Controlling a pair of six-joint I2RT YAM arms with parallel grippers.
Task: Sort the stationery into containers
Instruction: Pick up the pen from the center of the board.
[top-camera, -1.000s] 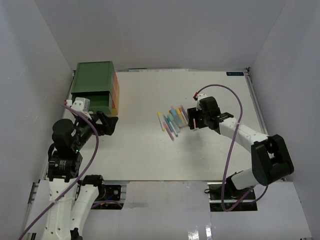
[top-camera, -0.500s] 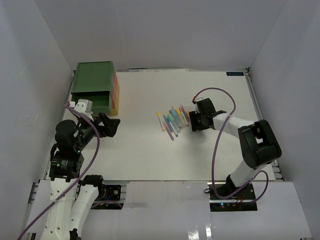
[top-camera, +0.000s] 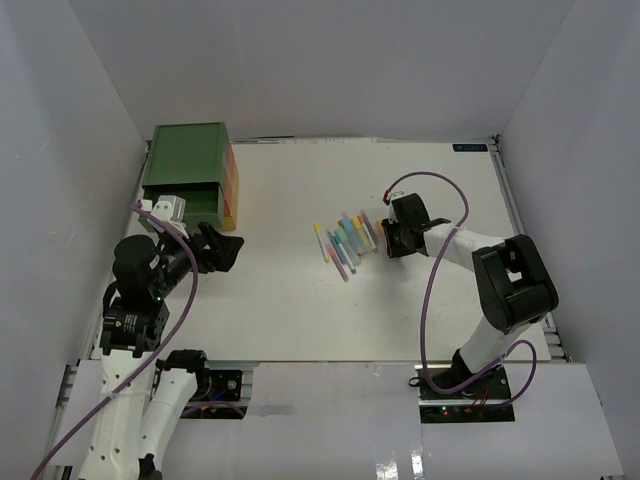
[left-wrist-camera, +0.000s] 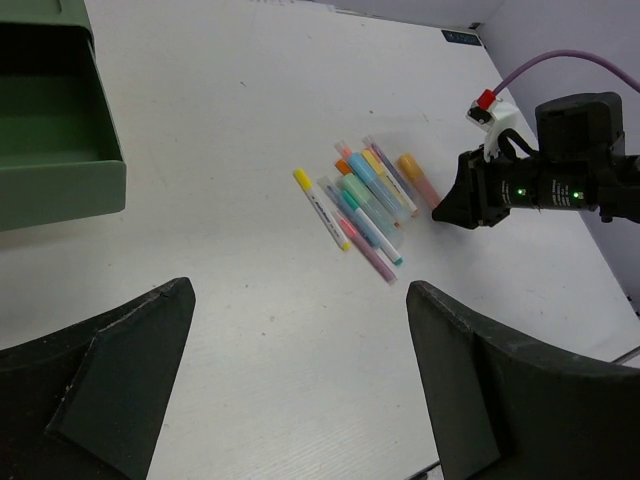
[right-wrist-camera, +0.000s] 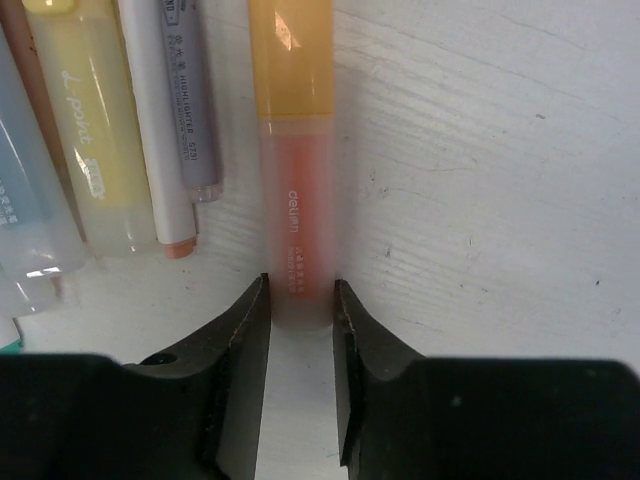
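Right tool (right-wrist-camera: 300, 298) narrows from wide apart to pinching the near end of the orange highlighter (right-wrist-camera: 296, 190) at the 3 o'clock edge of the pens (top-camera: 345, 242), right elbow (top-camera: 512, 285) folds in toward 9 o'clock, left tool (top-camera: 222, 248) edges slightly toward 3 o'clock.

White table (top-camera: 280, 310) in view, and the stack of drawers (top-camera: 185, 160) stands right on it. Well to the right of the stack, the pens (top-camera: 345, 242) lie flat in a tight side-by-side fan. The yellow pen (left-wrist-camera: 320, 207) lies nearest the stack, the orange highlighter (right-wrist-camera: 293, 200) farthest from it.
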